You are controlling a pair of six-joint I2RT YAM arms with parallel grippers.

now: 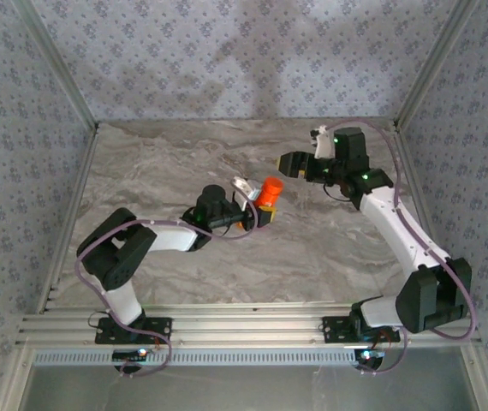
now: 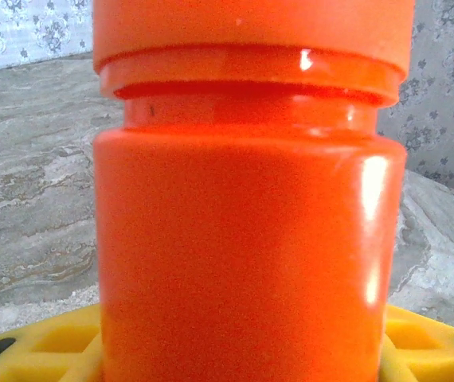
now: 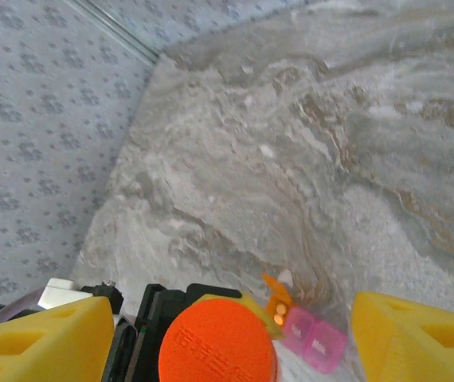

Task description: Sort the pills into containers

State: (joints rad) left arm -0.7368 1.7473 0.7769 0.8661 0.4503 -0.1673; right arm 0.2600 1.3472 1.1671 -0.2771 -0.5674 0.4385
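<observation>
Place: a boxed-in robot test cell, the look of a lab.
Walls: pale grey panels printed with small flowers (image 1: 227, 51) close the left, far and right sides.
Frame: silver aluminium profile posts (image 1: 56, 64) in the far corners; ribbed aluminium rails (image 1: 244, 321) across the near edge.
Surface: grey marble-look tabletop (image 1: 167, 163).
Rig: black-and-white left robot arm (image 1: 163, 238) and right robot arm (image 1: 394, 218), bolted to the near rails.
</observation>
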